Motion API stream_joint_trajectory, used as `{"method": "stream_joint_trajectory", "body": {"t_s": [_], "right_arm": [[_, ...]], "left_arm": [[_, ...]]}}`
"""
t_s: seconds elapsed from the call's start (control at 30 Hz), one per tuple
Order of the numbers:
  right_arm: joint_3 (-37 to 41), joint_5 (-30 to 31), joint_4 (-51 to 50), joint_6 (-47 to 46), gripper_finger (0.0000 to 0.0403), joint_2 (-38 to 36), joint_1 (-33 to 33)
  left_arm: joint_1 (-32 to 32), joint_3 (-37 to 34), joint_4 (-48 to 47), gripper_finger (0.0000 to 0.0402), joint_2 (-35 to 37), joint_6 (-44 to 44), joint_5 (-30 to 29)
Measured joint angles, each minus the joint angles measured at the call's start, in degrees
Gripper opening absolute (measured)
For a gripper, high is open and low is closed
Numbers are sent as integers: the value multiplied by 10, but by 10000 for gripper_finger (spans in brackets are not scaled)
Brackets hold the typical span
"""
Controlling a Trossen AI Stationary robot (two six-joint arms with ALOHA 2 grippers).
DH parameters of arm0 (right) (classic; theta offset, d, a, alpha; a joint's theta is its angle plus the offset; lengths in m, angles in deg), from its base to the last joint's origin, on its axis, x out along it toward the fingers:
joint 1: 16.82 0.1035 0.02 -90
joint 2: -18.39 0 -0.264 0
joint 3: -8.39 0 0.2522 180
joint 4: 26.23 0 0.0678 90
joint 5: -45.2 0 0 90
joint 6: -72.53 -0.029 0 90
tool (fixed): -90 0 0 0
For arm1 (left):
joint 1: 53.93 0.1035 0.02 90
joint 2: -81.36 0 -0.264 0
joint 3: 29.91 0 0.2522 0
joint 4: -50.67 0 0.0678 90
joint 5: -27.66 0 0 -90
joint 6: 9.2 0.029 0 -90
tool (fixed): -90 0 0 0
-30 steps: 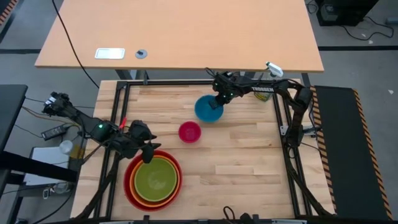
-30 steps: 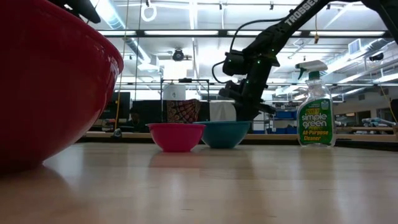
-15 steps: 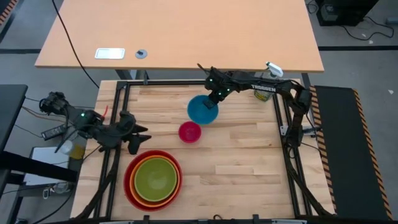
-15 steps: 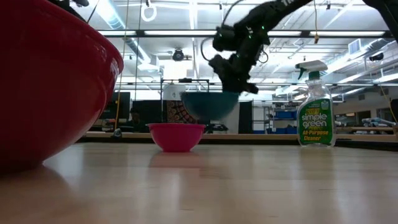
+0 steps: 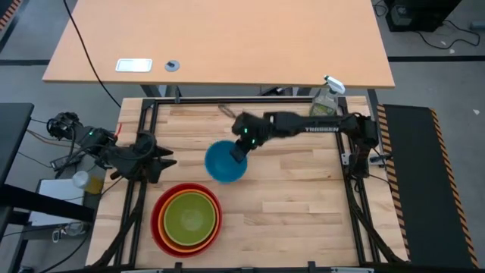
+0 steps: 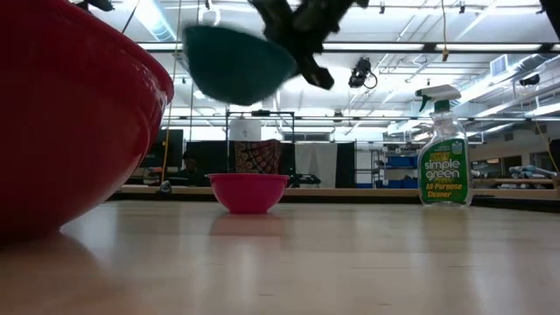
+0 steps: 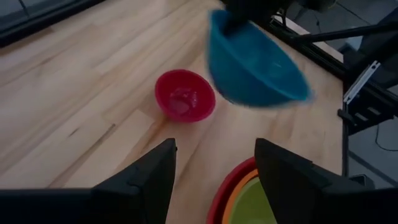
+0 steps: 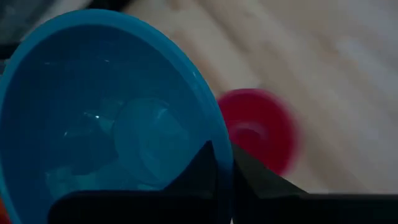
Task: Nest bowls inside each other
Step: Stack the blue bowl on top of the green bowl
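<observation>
blue bowl aloft over the table, on its way to the nested stack.

from above, my right gripper (image 5: 238,149) is clamped on the rim of the blue bowl (image 5: 225,161), which hides the pink bowl under it; the red bowl (image 5: 158,224), orange bowl (image 5: 168,232) and green bowl (image 5: 188,217) sit nested near the front left; my left gripper (image 5: 159,159) waits beside them, fingers apart; at table height, the blue bowl (image 6: 234,63) hangs tilted well above the pink bowl (image 6: 248,191), the spray bottle (image 6: 444,157) off to one side; my left wrist shows the blue bowl (image 7: 255,62) airborne near the pink bowl (image 7: 185,95); my right wrist shows my fingers (image 8: 207,165) pinching the rim; i judge this the carry step; next i must centre it over the green bowl and release.
</observation>
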Motion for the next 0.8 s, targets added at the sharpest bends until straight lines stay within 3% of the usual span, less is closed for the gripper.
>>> {"method": "stream_joint_trajectory", "body": {"t_s": [0.4,0.53,0.8], "right_arm": [[-1,130,102,-165,27,5,147],[-4,129,160,-192,27,40,175],[-152,121,142,-177,27,176,201]], "left_arm": [[0,0,4,221,-1,11,-46],[0,0,15,221,-1,11,-47],[0,0,24,221,-1,-1,-47]]}}
